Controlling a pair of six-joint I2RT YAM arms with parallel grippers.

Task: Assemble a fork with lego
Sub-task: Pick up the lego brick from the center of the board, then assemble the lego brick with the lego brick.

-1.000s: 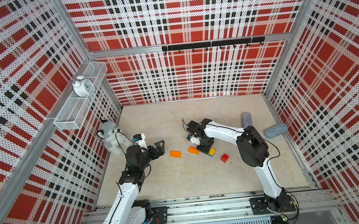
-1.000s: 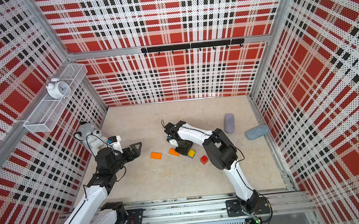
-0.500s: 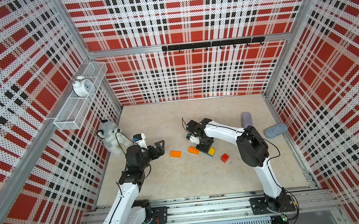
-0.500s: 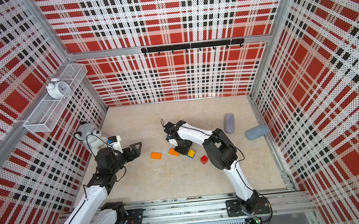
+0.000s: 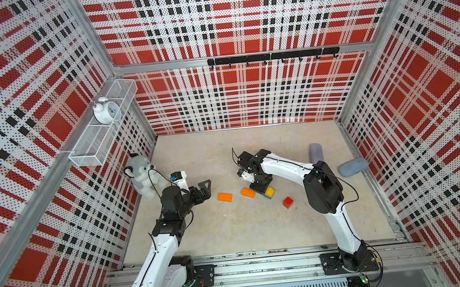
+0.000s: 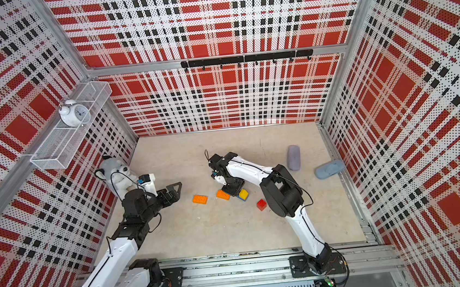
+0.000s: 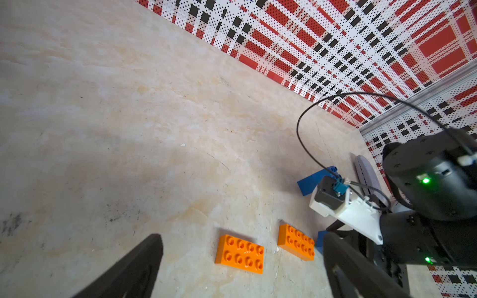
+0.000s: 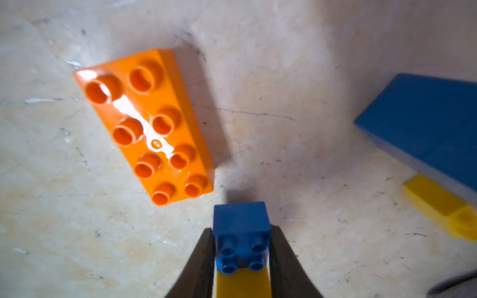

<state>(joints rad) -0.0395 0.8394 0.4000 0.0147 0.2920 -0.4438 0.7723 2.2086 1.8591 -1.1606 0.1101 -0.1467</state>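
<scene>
My right gripper [image 8: 242,247] is shut on a small blue square lego brick [image 8: 241,227] joined to a yellow one [image 8: 242,283], low over the floor. In both top views this gripper [image 5: 261,187] [image 6: 234,187] points down beside that yellow brick [image 5: 269,192] [image 6: 243,194]. One orange long brick [image 8: 147,126] [image 5: 248,192] lies just left of it, a second [image 5: 224,197] [image 7: 240,254] further left. A long blue brick [image 8: 426,123] [image 7: 313,180] rests tilted on another yellow brick [image 8: 444,203]. A red square brick [image 5: 288,202] lies apart. My left gripper [image 5: 204,187] [image 7: 241,236] hangs open and empty. No assembled fork shows.
A plush husky [image 5: 142,177] sits against the left wall behind my left arm. Two grey soft objects [image 5: 316,153] [image 5: 353,166] lie at the right wall. A wire shelf with a white alarm clock [image 5: 105,111] hangs high on the left wall.
My right jaws have closed the last bit onto the small blue brick. Both arms and the loose bricks stay where they were.
</scene>
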